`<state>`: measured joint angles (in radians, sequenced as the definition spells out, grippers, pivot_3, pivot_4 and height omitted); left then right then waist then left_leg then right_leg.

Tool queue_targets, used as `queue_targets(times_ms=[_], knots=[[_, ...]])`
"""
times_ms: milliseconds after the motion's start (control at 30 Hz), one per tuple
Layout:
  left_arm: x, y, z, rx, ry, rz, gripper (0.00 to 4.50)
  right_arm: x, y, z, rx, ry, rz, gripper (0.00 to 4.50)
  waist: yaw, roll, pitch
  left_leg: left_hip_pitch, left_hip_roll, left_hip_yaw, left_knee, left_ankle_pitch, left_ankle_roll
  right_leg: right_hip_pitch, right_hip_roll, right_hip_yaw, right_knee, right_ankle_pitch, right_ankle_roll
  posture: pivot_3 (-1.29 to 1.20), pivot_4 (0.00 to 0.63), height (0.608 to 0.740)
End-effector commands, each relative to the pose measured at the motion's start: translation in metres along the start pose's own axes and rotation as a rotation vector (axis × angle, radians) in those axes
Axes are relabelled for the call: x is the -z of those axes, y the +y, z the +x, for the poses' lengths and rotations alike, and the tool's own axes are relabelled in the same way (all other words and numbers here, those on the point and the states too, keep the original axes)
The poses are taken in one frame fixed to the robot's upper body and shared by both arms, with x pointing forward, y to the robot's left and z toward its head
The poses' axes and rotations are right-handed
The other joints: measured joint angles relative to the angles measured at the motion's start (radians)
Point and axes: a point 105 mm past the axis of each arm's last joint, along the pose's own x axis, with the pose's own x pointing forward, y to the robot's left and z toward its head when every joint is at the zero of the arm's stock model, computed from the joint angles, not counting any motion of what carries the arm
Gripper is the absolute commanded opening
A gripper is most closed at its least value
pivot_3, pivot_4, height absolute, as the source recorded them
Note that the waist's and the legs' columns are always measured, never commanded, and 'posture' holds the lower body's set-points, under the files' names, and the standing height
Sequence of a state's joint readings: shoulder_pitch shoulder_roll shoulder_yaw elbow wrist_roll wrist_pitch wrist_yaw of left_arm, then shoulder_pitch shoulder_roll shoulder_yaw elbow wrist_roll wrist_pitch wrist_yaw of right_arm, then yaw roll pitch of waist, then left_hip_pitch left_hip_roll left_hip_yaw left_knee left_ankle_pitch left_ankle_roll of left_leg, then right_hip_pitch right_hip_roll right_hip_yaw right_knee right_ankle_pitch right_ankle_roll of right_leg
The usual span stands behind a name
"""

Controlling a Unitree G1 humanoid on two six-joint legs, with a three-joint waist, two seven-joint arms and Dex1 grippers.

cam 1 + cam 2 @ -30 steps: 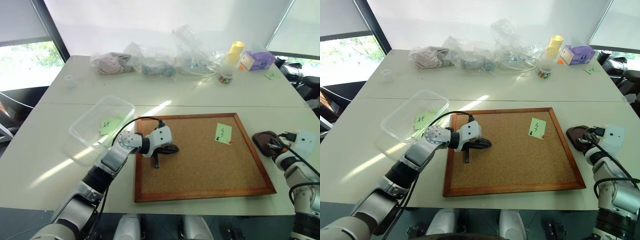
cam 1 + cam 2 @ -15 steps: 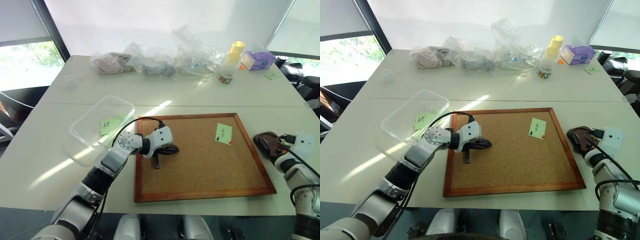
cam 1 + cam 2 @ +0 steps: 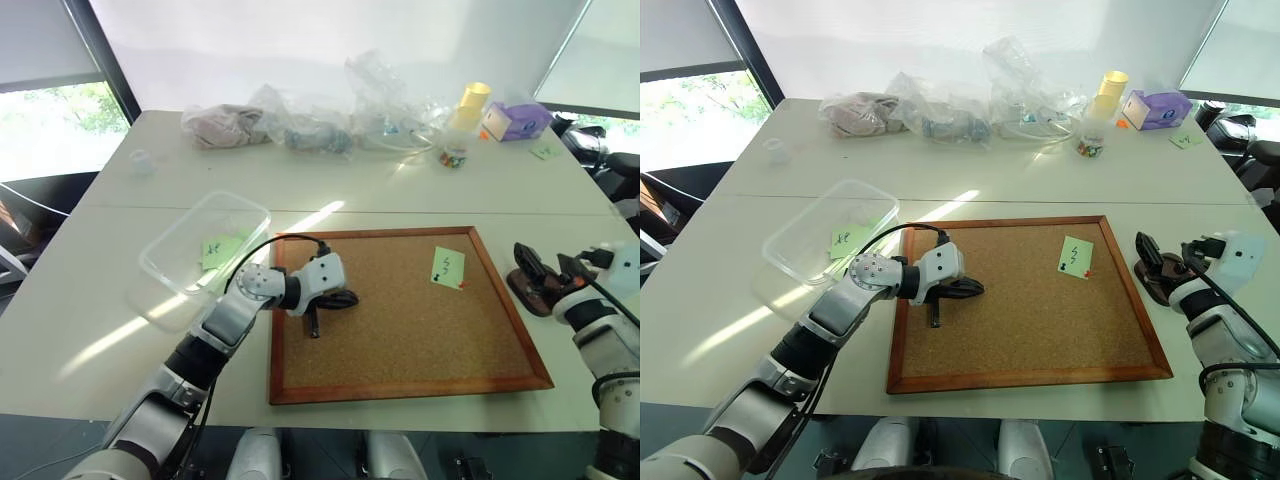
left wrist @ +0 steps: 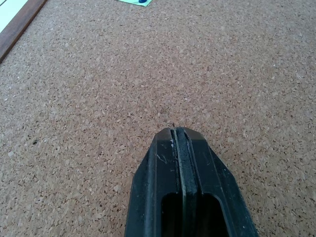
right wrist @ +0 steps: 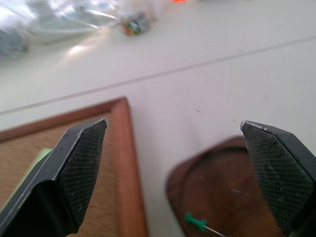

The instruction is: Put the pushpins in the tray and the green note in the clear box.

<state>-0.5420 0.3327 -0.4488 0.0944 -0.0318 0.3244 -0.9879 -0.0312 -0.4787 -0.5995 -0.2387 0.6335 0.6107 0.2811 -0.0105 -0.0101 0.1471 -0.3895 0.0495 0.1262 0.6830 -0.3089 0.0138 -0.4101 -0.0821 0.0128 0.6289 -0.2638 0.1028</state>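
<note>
My right gripper [image 3: 541, 268] hangs open just above the dark brown tray [image 5: 224, 170] at the right of the cork board, with nothing between its fingers. A green pushpin [image 5: 196, 221] lies in the tray. One green note [image 3: 447, 266] sits on the cork board, with a red pushpin [image 3: 461, 285] at its lower corner. Another green note [image 3: 220, 250] lies inside the clear box [image 3: 160, 272] at the left. My left gripper [image 3: 341, 298] is shut and empty, its fingertips [image 4: 178, 145] low over the cork.
The wood-framed cork board [image 3: 400, 390] fills the table's middle. Clear plastic bags [image 3: 320, 125], a small jar of coloured pins [image 3: 452, 152], a yellow cup [image 3: 469, 103] and a purple box [image 3: 515, 120] line the far side. A small clear cup [image 3: 141, 162] stands far left.
My right gripper has opened wide and lifted off the tray, drifting slightly right. The left arm has stayed where it was.
</note>
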Motion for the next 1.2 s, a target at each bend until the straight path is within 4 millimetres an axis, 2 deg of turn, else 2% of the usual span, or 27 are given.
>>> queue_targets(times_ms=[33, 200, 400, 667, 767, 967, 1200], knots=[[0.021, -0.012, 0.005, 0.037, 0.071, -0.048, 0.00, 0.010, 0.025, -0.008, -0.110, 0.064, -0.099, 4.46, 0.000, -0.001, 0.000, 0.000, 0.000, 0.000, 0.000, 0.000, 0.000, 0.000, 0.000, 0.000, 0.000, 0.000, 0.000, 0.00, 0.150, 0.740], [0.022, -0.013, 0.005, 0.037, 0.073, -0.048, 0.00, 0.029, 0.046, -0.010, -0.173, 0.110, -0.119, 4.46, -0.002, 0.000, 0.000, 0.000, 0.000, -0.001, 0.000, 0.000, 0.000, 0.000, 0.000, 0.000, -0.001, 0.000, 0.000, 0.00, 0.150, 0.740], [0.022, -0.011, 0.004, 0.037, 0.076, -0.042, 0.00, 0.040, 0.052, -0.005, -0.169, 0.115, -0.120, 4.46, -0.001, -0.001, 0.000, -0.001, 0.000, -0.001, 0.000, 0.000, 0.000, 0.000, 0.000, 0.000, -0.001, 0.000, 0.000, 0.00, 0.150, 0.740], [0.022, -0.011, 0.005, 0.040, 0.079, -0.031, 0.00, 0.055, 0.050, 0.000, -0.150, 0.158, -0.130, 4.46, -0.001, -0.001, 0.000, -0.001, 0.000, -0.001, 0.000, 0.000, 0.000, 0.000, 0.000, 0.000, -0.001, 0.000, 0.000, 0.00, 0.150, 0.740], [0.022, -0.011, 0.005, 0.039, 0.080, -0.033, 0.00, 0.059, 0.051, 0.000, -0.155, 0.172, -0.130, 3.12, -0.001, -0.001, 0.000, -0.001, 0.000, -0.001, 0.000, 0.000, 0.000, 0.000, 0.000, 0.000, -0.001, 0.000, 0.000, 0.00, 0.150, 0.740], [0.023, -0.011, 0.004, 0.037, 0.082, -0.035, 0.00, 0.059, 0.053, 0.001, -0.162, 0.163, -0.118, 0.07, 0.000, -0.001, 0.000, -0.001, 0.000, -0.001, 0.000, 0.000, 0.000, 0.000, 0.000, 0.000, -0.001, 0.000, 0.000, 0.00, 0.150, 0.740], [0.023, -0.011, 0.004, 0.040, 0.083, -0.036, 0.00, 0.057, 0.052, 0.000, -0.158, 0.157, -0.122, 0.07, -0.001, -0.001, 0.000, -0.001, 0.000, -0.001, 0.000, 0.000, 0.000, 0.000, 0.000, 0.000, -0.001, 0.000, 0.000, 0.00, 0.150, 0.740]])
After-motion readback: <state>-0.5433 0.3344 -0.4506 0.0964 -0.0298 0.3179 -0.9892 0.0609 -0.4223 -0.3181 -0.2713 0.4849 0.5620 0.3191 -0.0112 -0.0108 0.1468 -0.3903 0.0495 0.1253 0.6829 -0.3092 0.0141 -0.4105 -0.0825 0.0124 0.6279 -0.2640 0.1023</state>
